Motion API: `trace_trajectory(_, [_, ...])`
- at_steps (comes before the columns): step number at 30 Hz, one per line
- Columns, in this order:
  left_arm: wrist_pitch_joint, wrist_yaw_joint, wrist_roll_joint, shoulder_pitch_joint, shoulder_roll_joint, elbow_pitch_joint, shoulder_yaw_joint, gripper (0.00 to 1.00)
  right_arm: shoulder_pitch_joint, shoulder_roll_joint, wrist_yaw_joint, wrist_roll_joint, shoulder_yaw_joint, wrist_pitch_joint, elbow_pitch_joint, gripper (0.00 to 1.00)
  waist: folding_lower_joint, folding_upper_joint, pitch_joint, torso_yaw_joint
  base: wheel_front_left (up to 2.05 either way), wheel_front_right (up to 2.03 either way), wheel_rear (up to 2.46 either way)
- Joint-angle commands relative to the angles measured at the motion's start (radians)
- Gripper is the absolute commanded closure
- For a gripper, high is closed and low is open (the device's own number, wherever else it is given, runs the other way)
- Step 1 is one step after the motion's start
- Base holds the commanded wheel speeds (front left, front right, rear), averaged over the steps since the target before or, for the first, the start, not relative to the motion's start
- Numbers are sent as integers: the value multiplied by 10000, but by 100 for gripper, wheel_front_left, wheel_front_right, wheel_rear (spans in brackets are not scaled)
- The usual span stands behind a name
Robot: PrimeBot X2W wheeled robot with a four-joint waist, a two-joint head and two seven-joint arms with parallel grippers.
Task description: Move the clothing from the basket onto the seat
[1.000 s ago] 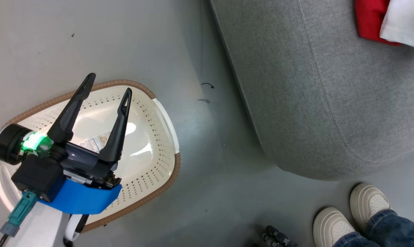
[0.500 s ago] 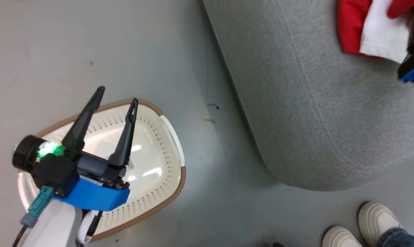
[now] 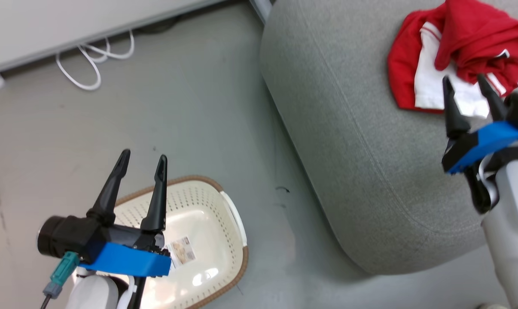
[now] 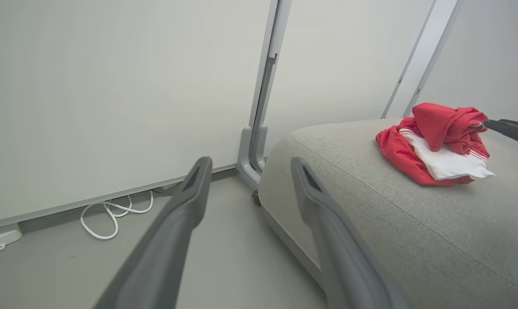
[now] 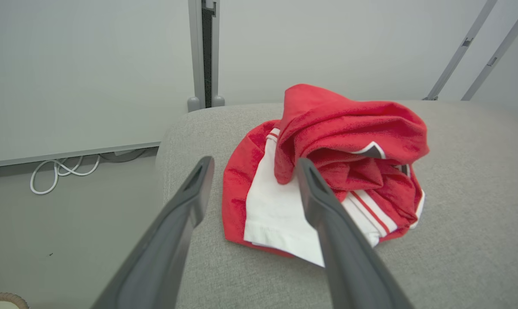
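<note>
The clothing [image 3: 456, 43] is a crumpled bright-red heap with white trim lying on the light-grey seat [image 3: 349, 107]. My right gripper [image 3: 464, 78] stands open just in front of the heap, nothing between its fingers. In the right wrist view the clothing [image 5: 340, 141] lies on the seat [image 5: 478, 214] just beyond the open right gripper [image 5: 254, 161]. The cream basket [image 3: 237, 223] stands on the floor at the lower left, with my open left gripper [image 3: 144, 155] above it. The left wrist view has the left gripper [image 4: 250, 161] open over the floor, the clothing [image 4: 435, 141] to its right.
A white cable [image 3: 91, 64] loops on the grey floor by the wall base. A paper label [image 3: 181, 251] lies on the basket's bottom. A grey metal post [image 4: 259, 128] rises at the seat's far corner. Open floor separates basket and seat.
The head camera has swung, so the picture has shifted and the person's shoes have left it. My right gripper has come into view, open, with the red heap lying free on the seat.
</note>
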Motion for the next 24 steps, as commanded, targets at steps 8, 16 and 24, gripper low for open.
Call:
trace_trajectory(8, [-47, -80, 41, 762, -694, 532, 931, 0, 2349, 227, 1, 22, 67, -34, -2117, 0, 2, 0, -1662, 659, 0, 0, 0])
trace_trajectory(16, [-40, -102, 445, 1287, -1092, 974, 1715, 0, 3993, 837, 3, -454, -600, 454, -4048, 0, 2, 0, -2450, 1205, 0, 0, 0])
trace_trajectory(24, [-40, -150, 610, 1609, -1337, 1372, 2073, 0, 5325, 1516, 3, -973, -1101, 1226, -5615, 0, 2, 0, -2965, 1890, 0, 0, 0])
